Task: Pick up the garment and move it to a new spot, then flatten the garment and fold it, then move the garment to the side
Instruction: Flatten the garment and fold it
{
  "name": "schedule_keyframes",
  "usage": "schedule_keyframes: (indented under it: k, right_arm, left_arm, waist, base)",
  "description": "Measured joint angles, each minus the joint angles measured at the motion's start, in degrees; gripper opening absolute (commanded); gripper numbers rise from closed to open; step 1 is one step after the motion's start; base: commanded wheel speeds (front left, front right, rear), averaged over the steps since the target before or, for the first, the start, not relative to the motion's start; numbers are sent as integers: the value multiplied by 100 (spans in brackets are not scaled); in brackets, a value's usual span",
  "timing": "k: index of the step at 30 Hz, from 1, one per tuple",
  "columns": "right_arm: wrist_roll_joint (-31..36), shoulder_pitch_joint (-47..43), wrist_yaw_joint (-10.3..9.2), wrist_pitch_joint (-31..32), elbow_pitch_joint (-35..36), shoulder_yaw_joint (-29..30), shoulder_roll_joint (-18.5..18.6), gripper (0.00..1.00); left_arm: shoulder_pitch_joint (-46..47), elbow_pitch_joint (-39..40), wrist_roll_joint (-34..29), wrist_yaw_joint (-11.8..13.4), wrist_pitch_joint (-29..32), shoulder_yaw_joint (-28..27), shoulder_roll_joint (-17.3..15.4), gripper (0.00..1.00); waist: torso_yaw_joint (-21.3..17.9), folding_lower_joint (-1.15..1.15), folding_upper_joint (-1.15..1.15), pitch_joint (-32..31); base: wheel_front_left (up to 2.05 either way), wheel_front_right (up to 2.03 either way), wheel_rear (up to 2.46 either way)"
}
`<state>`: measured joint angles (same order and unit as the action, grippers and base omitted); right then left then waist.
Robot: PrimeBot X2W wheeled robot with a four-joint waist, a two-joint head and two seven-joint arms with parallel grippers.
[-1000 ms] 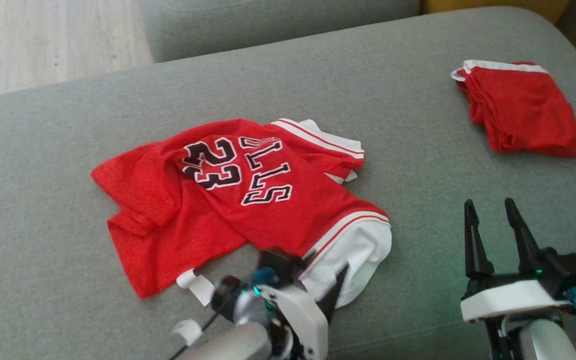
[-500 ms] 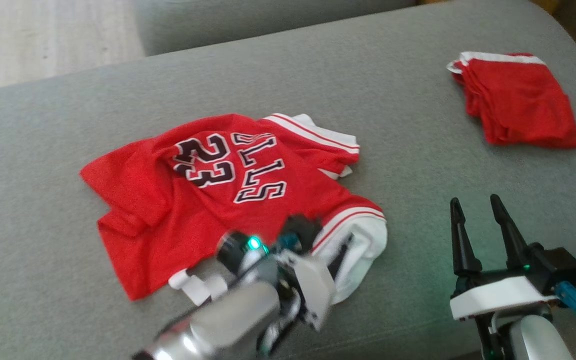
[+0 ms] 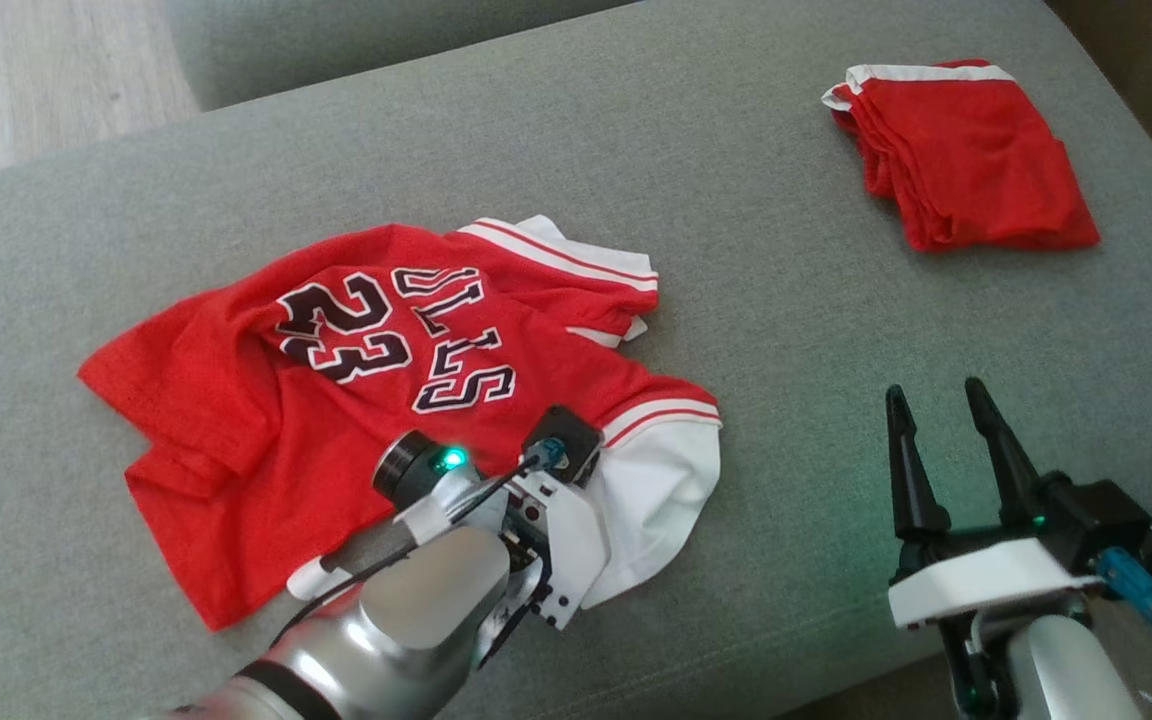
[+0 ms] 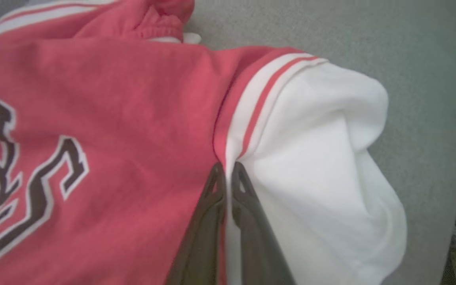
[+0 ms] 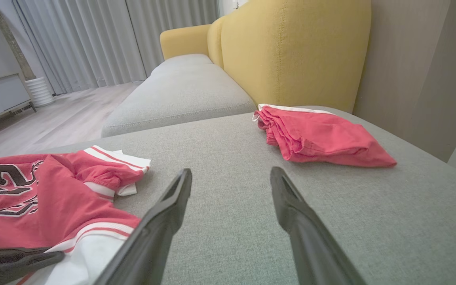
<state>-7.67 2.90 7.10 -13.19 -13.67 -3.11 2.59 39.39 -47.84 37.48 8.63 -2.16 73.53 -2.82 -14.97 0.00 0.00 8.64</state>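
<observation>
- Grey woven sofa seat [image 3: 786, 330] carries everything, with a yellow upholstered backrest [image 5: 291, 51] and pale wood floor [image 3: 36, 80] beyond it.
- On that seat lies the rumpled red mesh jersey [image 3: 336, 400], white-sleeved, with a black 23 on it.
- At the jersey's near edge, the left gripper [image 4: 227, 169] has its 2 fingers pinched together on the seam where red body meets white sleeve.
- Right of the jersey and well apart, the right gripper [image 3: 936, 392] hovers, fingers spread wide, holding nothing.
- Far right of the jersey and beyond it lie folded red shorts [image 3: 966, 160] with white trim.
</observation>
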Motion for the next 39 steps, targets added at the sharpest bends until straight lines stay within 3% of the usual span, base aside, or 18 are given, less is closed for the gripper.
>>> schedule_keyframes:
  k: [7, 12, 13, 14, 15, 16, 23, 27, 28, 33, 39]
  right_arm:
    - [1, 36, 0, -1, -12, 21, 0, 100]
    - [1, 35, 0, -43, -40, 8, 0, 100]
    - [1, 35, 0, -43, -45, 8, 0, 100]
    - [1, 36, 0, -43, -45, 7, 0, 100]
    - [1, 36, 0, -43, -45, 9, 0, 100]
    - [2, 35, 0, -43, -45, 12, 0, 100]
    - [233, -4, 0, -43, 103, 261, 0, 100]
    - [359, -40, 0, -42, 269, 439, 0, 100]
    - [359, -40, 0, -42, 269, 439, 0, 100]
    - [434, -507, 0, -33, 394, 769, -1, 100]
    - [523, -842, 0, 8, 439, 1050, -4, 100]
  left_arm:
    - [213, -240, 149, 610, -609, -108, 12, 0]
    - [296, -350, 210, 649, -710, -93, 13, 0]
    - [288, -346, 235, 646, -728, -80, 14, 8]
    - [282, -336, 282, 647, -764, -68, 13, 27]
    - [275, -311, 330, 649, -805, -63, 12, 96]
    - [260, -250, 397, 655, -828, -71, 11, 100]
    - [68, 634, 751, 1102, -1207, -745, 15, 100]
    - [-333, 1788, 220, 1485, -1214, -1678, -89, 100]
    - [-333, 1788, 220, 1485, -1214, -1678, -89, 100]
    - [-1749, 2819, -324, 1792, -1214, -2521, -606, 100]
    - [-3073, 3467, -791, 1863, -1213, -3338, -1061, 100]
  waist:
    - [95, 0, 0, 15]
    - [172, 0, 0, -24]
    - [188, 0, 0, -26]
    - [202, 0, 0, -27]
    - [216, 0, 0, -27]
    - [233, 0, 0, -30]
    - [428, 0, 0, -168]
    - [609, 0, 0, -335]
    - [609, 0, 0, -335]
    - [877, 0, 0, -677]
    - [1353, 0, 0, -928]
  base:
    - [0, 0, 0]
    - [0, 0, 0]
    - [0, 0, 0]
    - [0, 0, 0]
    - [0, 0, 0]
    - [0, 0, 0]
    - [0, 0, 0]
    - [0, 0, 0]
    - [0, 0, 0]
    - [0, 0, 0]
    - [0, 0, 0]
